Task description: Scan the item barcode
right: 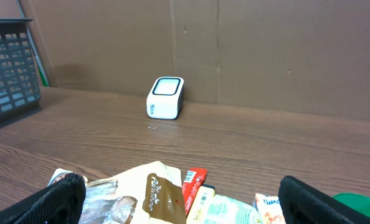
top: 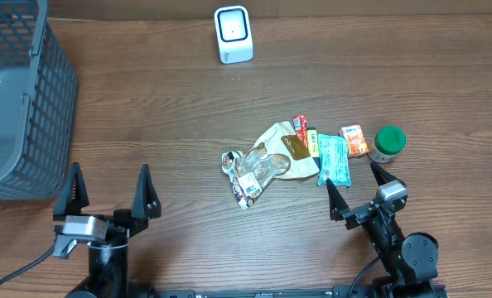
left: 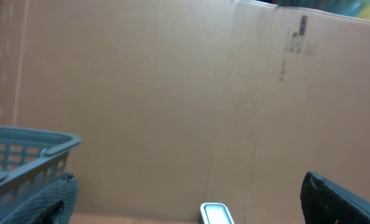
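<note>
- While both arms sit at the near edge, the left gripper (top: 109,170) is seen spread fully wide, with nothing held.
- The right gripper (top: 350,174) is also fully parted and empty, just near of the items.
- The packaged items (top: 267,164) are heaped right of centre, with a teal packet (top: 331,159) and a green-lidded jar (top: 388,143) among them.
- The white barcode scanner (top: 233,34) is stood at the far edge, well apart from them.
- A grey basket (top: 18,99) is placed far left.

Brown wood-grain table (top: 147,108); grey lattice basket (top: 31,91); white scanner (top: 233,34), dark-rimmed pale face; green jar lid (top: 389,137); teal packet (top: 331,159); orange box (top: 354,141); red sachet (top: 300,126), perhaps yellow-lettered.
</note>
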`<state>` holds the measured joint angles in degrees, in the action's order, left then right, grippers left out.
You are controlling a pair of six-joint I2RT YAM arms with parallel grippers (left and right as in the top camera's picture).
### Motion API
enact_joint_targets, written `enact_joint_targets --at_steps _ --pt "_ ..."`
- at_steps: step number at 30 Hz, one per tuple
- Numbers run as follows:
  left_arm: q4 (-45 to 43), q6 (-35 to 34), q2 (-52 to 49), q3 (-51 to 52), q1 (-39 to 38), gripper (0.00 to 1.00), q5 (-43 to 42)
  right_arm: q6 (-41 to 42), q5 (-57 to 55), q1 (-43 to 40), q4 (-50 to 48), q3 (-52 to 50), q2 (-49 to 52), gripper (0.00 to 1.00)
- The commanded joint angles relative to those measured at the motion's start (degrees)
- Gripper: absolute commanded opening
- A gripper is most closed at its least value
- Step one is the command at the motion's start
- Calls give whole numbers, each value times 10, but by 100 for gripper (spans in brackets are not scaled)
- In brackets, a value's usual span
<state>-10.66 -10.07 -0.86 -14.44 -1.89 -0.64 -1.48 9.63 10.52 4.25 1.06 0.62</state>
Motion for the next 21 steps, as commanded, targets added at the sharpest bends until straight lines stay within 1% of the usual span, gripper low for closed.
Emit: enact_joint_targets --at_steps 1,6,13,17,21 --pt "-39 10 7 31 1 100 -20 2 -3 0 -3 -6 -5 100" --pt "-120 11 7 84 2 100 -20 2 -3 0 -3 -6 -5 100" --pt "-126 11 7 138 18 100 -22 2 -3 0 -3 -6 -5 100" --pt "-57 11 7 142 24 100 -21 2 -3 0 -3 -6 -5 100" --pt "66 13 7 142 27 100 -8 2 -3 0 -3 -6 -5 100"
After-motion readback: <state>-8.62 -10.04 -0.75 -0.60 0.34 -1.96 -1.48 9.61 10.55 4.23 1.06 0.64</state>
